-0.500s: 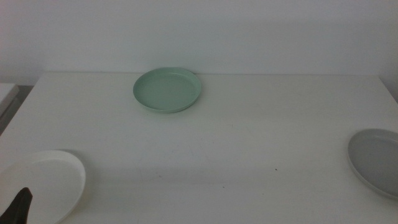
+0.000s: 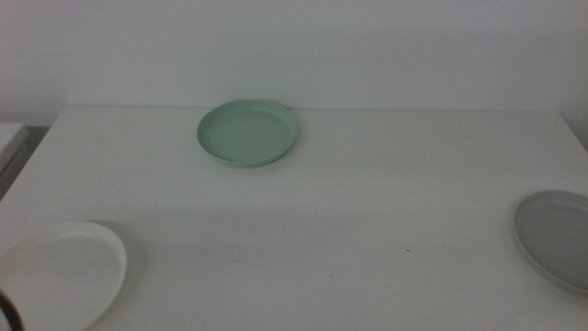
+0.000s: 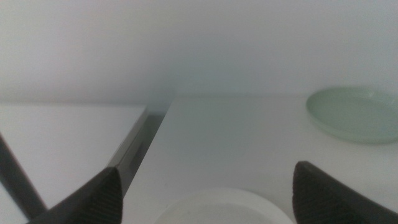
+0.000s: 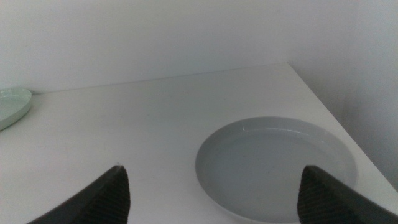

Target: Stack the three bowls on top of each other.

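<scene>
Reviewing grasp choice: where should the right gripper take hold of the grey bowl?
Likely the grey bowl near rim: it lies flat and shallow, so only the low edge offers purchase. The right gripper, open, already faces that side; pinch the rim, one jaw inside.

white bowl (image 2: 61, 272): 1 | mint green bowl (image 2: 247, 132): 1 | grey bowl (image 2: 555, 236): 1

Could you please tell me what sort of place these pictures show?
Probably a robot test bench, not a home: a bare white table against a plain white wall, three matte shallow round bowls, mint green, white and grey, set far apart, and both grippers, left and right, open.
</scene>
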